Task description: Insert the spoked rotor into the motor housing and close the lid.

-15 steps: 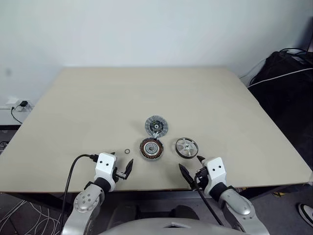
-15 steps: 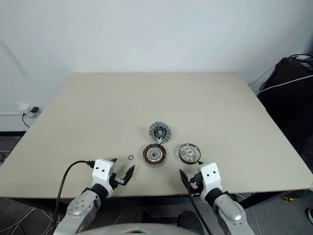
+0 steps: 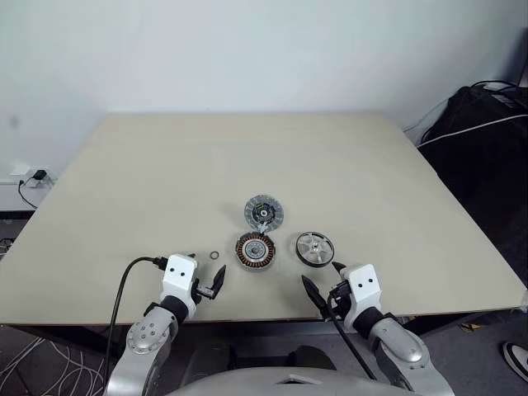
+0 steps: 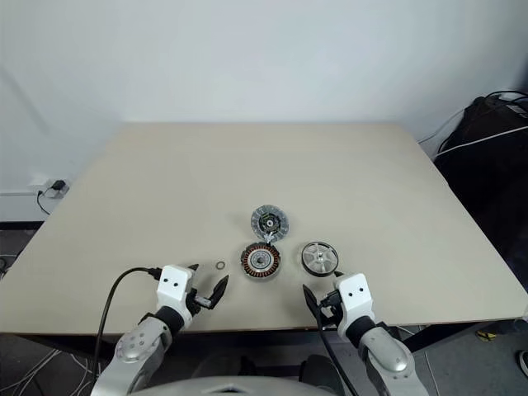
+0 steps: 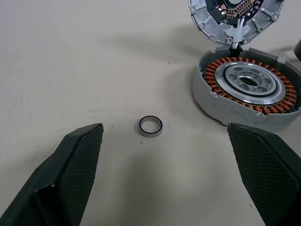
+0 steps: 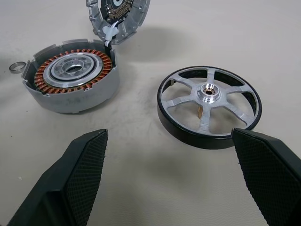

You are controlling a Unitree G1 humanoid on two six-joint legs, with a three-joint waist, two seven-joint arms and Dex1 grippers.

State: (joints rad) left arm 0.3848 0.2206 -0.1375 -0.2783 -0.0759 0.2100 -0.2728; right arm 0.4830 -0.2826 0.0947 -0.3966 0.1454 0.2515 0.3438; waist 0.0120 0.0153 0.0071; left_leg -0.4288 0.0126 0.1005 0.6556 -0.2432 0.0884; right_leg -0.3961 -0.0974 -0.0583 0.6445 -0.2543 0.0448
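The motor housing (image 3: 256, 250), a grey round shell with copper windings around a silver centre, sits on the table near the front edge. The lid (image 3: 265, 214) stands tilted up at the housing's far rim, its inner face with a dark hub showing, and white wires join the two. The spoked rotor (image 3: 314, 247), silver spokes in a black rim, lies flat just right of the housing. My left gripper (image 3: 206, 271) hovers open short of the housing, to its left. My right gripper (image 3: 323, 278) is open just in front of the rotor (image 6: 209, 106). Neither holds anything.
A tiny loose metal ring (image 5: 150, 126) lies on the beige table (image 3: 165, 181) left of the housing, in front of my left gripper. A black bag and cables (image 3: 487, 124) sit off the table's right side. A wall socket (image 3: 33, 176) is at the far left.
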